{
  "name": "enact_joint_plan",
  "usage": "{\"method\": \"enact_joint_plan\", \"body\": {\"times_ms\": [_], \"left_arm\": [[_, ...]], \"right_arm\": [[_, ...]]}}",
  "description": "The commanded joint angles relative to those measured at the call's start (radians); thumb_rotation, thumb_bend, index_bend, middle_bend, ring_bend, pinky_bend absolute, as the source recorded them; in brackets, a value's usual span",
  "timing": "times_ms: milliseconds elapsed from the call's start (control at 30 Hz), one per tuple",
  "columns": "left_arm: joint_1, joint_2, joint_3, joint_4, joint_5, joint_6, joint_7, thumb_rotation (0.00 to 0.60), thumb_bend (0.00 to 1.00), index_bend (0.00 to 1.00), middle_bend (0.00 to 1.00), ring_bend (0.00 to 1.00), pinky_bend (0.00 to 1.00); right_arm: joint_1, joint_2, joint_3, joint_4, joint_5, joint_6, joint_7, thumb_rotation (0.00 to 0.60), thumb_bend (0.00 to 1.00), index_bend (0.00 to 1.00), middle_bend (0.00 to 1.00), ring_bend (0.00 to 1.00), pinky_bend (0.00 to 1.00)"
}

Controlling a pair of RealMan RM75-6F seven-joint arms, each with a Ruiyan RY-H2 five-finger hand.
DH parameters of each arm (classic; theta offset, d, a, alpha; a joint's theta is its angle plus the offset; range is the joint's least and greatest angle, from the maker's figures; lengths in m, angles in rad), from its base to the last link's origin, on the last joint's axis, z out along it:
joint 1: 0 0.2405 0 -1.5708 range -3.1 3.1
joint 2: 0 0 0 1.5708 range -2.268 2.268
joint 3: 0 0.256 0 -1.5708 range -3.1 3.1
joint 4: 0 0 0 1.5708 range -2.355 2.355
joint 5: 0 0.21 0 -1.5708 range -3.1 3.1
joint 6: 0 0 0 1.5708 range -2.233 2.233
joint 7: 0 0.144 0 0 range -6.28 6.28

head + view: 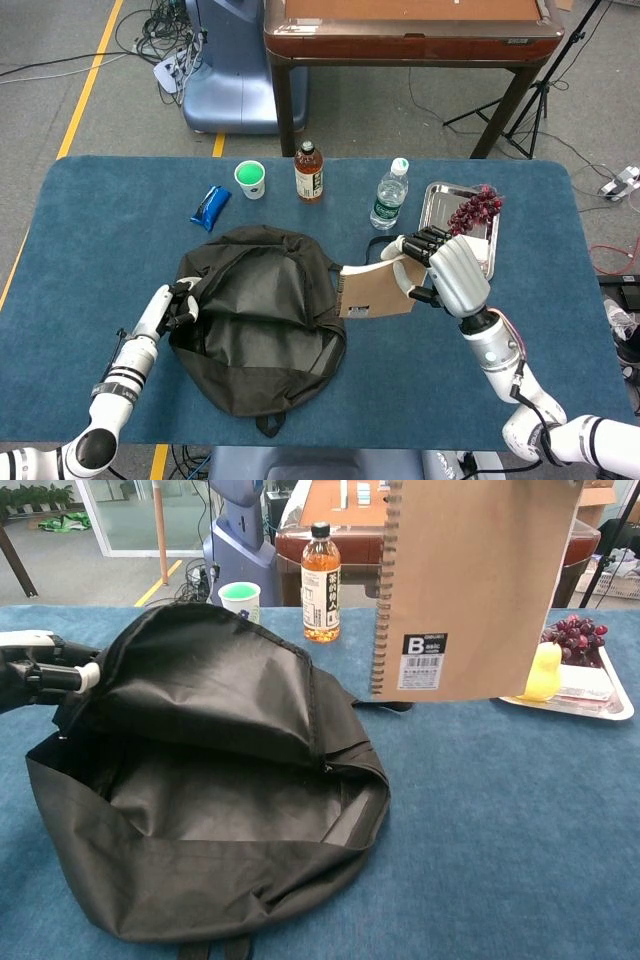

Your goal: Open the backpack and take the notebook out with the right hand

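Observation:
The black backpack (255, 320) (215, 780) lies on the table with its mouth gaping open. My left hand (178, 303) (35, 665) grips the backpack's left rim. The brown spiral notebook (377, 288) (475, 590) hangs in the air to the right of the backpack, clear of it. My right hand (447, 272) holds it by its right edge; in the chest view the hand itself is out of frame above the notebook.
A metal tray (430, 205) with grapes (474, 210) and a yellow fruit (543, 672) sits right behind the right hand. A water bottle (389, 194), tea bottle (309, 172), green cup (250, 179) and blue packet (210, 207) line the far side.

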Motion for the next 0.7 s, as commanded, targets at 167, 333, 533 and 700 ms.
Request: {"method": "enact_joint_plan", "body": {"times_ms": [167,333,533,700], "left_arm": [[0.022,0.016,0.02,-0.027,0.081,0.011,-0.012,0.583,0.64,0.39,0.17,0.15,0.25],[0.035,0.029,0.026,-0.042,0.126,0.017,-0.028,0.395,0.59,0.32,0.15,0.14,0.25],[0.046,0.044,0.033,-0.065,0.164,0.023,-0.04,0.293,0.57,0.24,0.13,0.11,0.25],[0.058,0.06,0.037,-0.082,0.197,0.033,-0.053,0.199,0.54,0.16,0.1,0.08,0.25]], "right_arm": [[0.048,-0.032,0.021,0.086,0.087,-0.154,0.01,0.6,0.58,0.91,0.61,0.57,0.53],[0.089,-0.067,0.039,0.121,0.151,-0.26,0.02,0.6,0.58,0.89,0.59,0.56,0.53],[0.146,-0.062,0.051,0.116,0.237,-0.416,-0.032,0.6,0.57,0.58,0.4,0.37,0.48],[0.173,-0.054,0.07,0.09,0.276,-0.461,-0.082,0.6,0.51,0.15,0.15,0.11,0.29]]}}
